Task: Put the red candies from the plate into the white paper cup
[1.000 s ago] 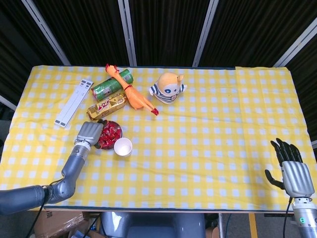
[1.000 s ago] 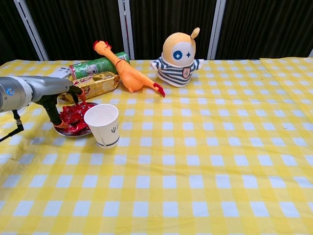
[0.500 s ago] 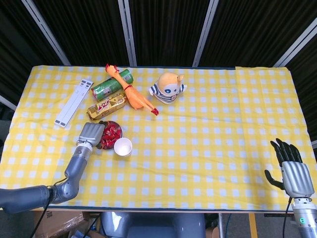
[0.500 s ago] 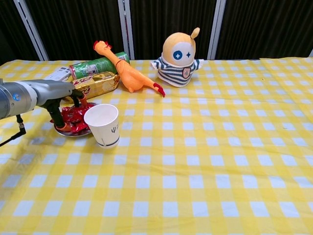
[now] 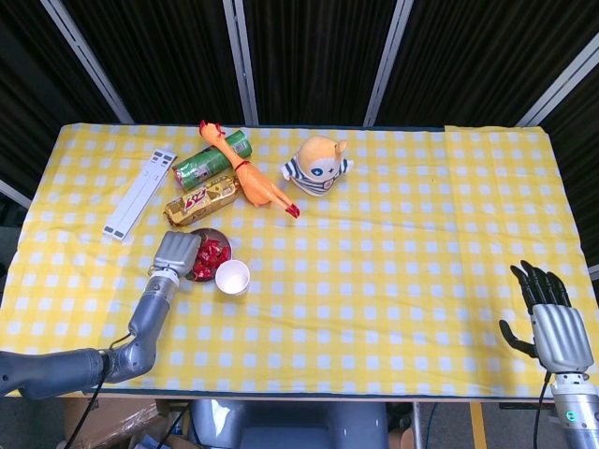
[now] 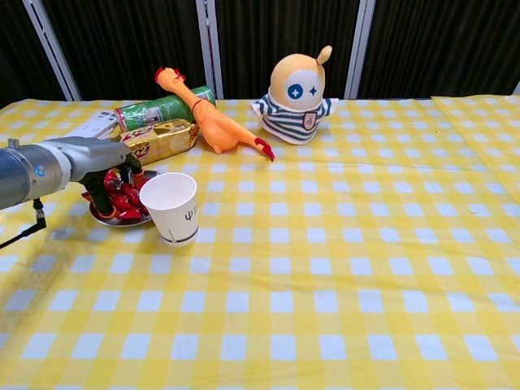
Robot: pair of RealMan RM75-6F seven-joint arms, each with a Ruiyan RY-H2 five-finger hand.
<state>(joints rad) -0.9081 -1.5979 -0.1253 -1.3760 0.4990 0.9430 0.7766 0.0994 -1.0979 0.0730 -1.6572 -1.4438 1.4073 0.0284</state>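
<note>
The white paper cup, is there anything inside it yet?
The head view looks down into the white paper cup and shows only white inside, no red candies. Those lie on the plate, partly covered by the left hand.

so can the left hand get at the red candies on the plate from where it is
Probably yes. The left hand hangs right over the plate, fingers down among the red candies. The white paper cup stands beside the plate, not blocking it.

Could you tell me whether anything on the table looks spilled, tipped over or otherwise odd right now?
Nothing looks spilled. The candies sit on the plate and the paper cup stands upright beside it. Only the green can lies on its side, under the rubber chicken.
</note>
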